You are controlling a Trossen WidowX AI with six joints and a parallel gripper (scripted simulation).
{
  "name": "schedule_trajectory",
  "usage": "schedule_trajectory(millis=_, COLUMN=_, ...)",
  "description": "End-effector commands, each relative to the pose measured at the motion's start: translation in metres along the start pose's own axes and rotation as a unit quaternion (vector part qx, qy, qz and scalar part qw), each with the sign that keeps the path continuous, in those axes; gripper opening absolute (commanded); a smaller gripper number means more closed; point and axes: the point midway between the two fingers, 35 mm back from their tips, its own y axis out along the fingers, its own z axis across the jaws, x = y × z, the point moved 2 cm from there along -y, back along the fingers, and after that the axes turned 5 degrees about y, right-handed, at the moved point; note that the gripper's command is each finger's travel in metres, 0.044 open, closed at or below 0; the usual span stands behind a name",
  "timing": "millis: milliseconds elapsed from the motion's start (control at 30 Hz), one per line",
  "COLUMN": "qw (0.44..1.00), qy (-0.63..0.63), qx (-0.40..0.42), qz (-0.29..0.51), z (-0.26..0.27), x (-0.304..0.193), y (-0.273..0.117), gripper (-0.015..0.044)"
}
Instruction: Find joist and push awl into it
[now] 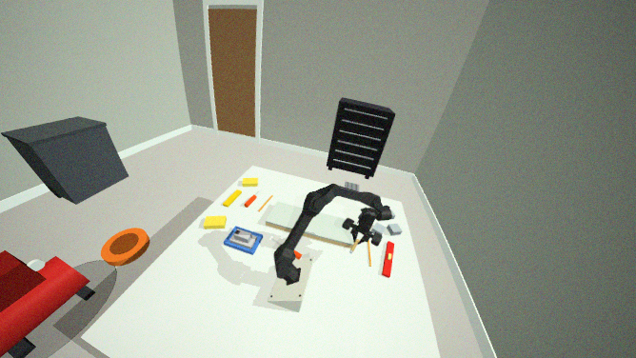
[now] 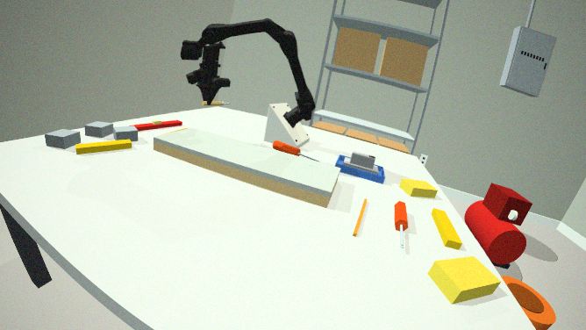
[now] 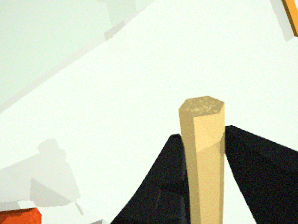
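Observation:
My gripper is shut on the awl's handle. The awl has a tan wooden handle and is held close to level, a little above the table; in the wrist view the handle's butt end shows and its tip is hidden. The pale floor panel lies beside the gripper, which is off its near right end in the top view. The grey stud finder sits in the blue tray.
An orange screwdriver lies between the arm's base and the panel. A pencil and a red level lie near the gripper. Grey blocks stand beyond. Yellow blocks lie past the tray.

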Motion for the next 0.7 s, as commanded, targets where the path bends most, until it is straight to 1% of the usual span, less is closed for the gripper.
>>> schedule_trajectory(millis=0, qw=1.0, qy=0.001, qx=-0.011, qz=-0.002, z=0.001, x=-0.001, y=-0.006, gripper=0.0)
schedule_trajectory(millis=300, qw=0.995, qy=0.045, qx=-0.083, qz=-0.031, z=0.001, x=-0.009, y=-0.016, gripper=0.0)
schedule_trajectory(millis=667, qw=0.976, qy=0.107, qx=-0.169, qz=-0.086, z=0.002, x=-0.021, y=-0.03, gripper=0.0)
